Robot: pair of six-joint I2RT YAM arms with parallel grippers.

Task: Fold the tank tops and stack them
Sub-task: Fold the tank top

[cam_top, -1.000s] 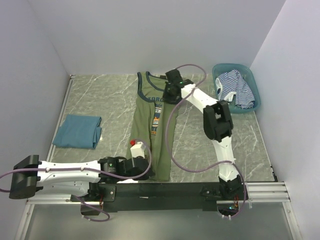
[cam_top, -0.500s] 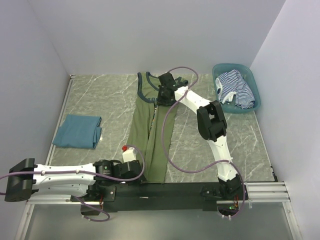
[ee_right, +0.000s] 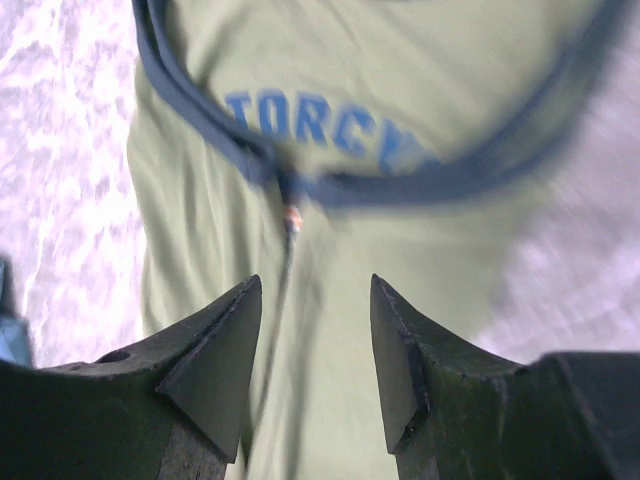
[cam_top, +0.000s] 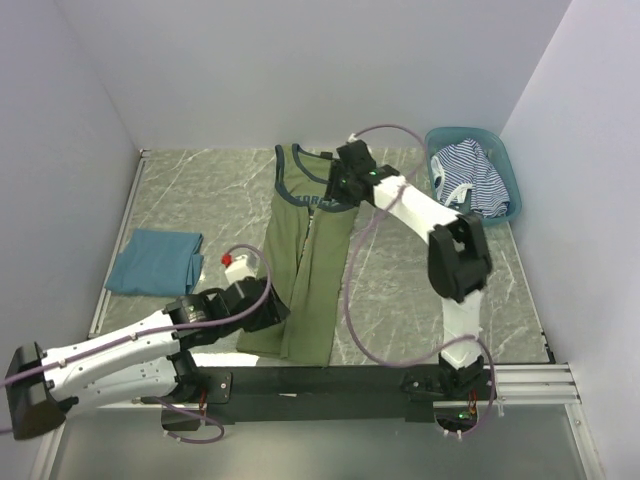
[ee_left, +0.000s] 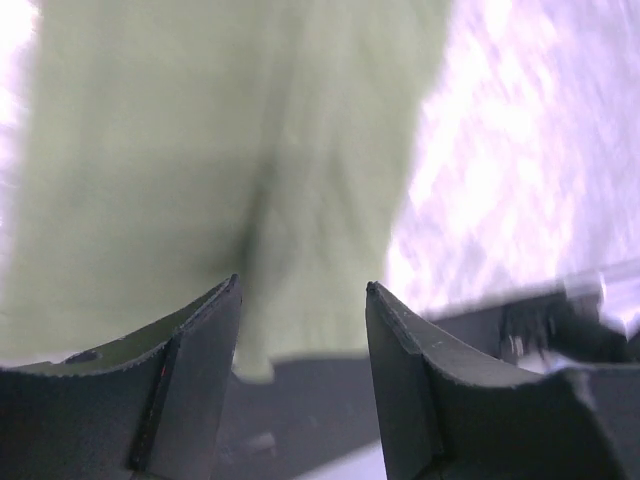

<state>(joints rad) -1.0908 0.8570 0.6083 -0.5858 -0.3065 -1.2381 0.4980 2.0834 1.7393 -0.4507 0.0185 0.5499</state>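
In the top view, the olive-green tank top (cam_top: 305, 280) is seen laid as a long narrow strip down the middle of the table (cam_top: 200, 190), with its neckline at the far end. The teal-blue tank top (cam_top: 155, 262) lies folded at the left, well apart. The striped tank top (cam_top: 470, 178) is heaped in the basket (cam_top: 465, 132) at the far right. The left gripper (cam_top: 272, 308) is placed at the near hem of the olive top and the right gripper (cam_top: 335, 190) at its neckline.

In the left wrist view, the fingers are seen apart with nothing between them. Blurred olive cloth lies beyond them, and bare table is seen to its right.

In the right wrist view, the fingers are likewise parted and empty, above the navy-trimmed neckline and blue lettering.

The cloth is judged to be light and limp, likely to sag and to slide on the smooth table. It is best pinched through all layers at each end, so that the folded strip is carried as one.
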